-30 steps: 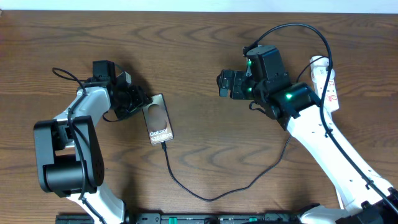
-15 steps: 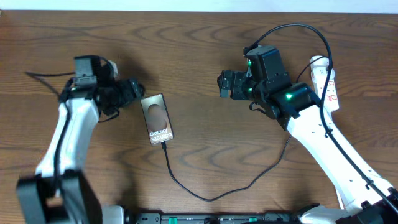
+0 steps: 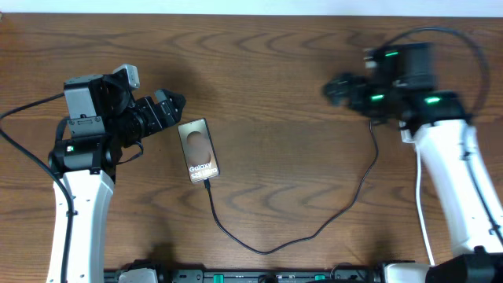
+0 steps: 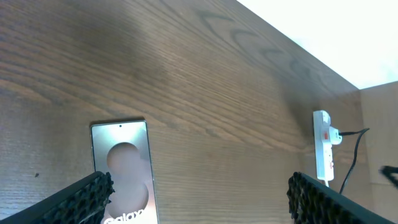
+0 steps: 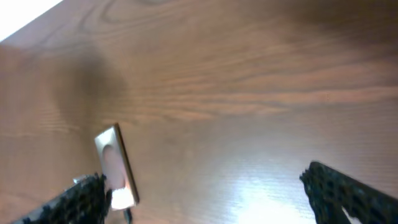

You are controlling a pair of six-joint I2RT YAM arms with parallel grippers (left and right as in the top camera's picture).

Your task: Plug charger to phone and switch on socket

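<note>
The phone (image 3: 199, 148) lies flat on the table (image 3: 259, 47) just ahead of my left gripper (image 3: 167, 107), a silvery glossy slab with white lettering at its near end; I judge it slick, best pinched across its long edges. The charger (image 3: 261, 251), thin, black and limp, loops from that end (plug apparently seated) toward the right arm, so I'd grip it near the tip. Both that gripper and the right gripper (image 3: 339, 88) have fingers spread wide, empty.
</note>
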